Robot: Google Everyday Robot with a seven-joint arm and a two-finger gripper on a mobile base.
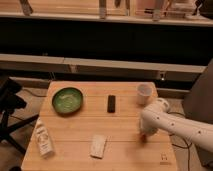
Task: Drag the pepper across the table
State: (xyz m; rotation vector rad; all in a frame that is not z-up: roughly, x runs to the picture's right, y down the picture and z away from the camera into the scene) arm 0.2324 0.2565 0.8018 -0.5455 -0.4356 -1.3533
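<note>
Arm low over right side of table (80, 127).
Pincer (144, 134) down at what looks like the pepper (144, 137); its grip state, cannot tell.

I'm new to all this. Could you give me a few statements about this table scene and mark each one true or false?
1. The green bowl sits on the table at its far left. True.
2. The gripper hangs over the green bowl. False: it is low over the table's right side, at the pepper.
3. The black block lies between bowl and white cup. True.
4. The white bottle stands beside the cup. False: it is at the near left edge.
</note>
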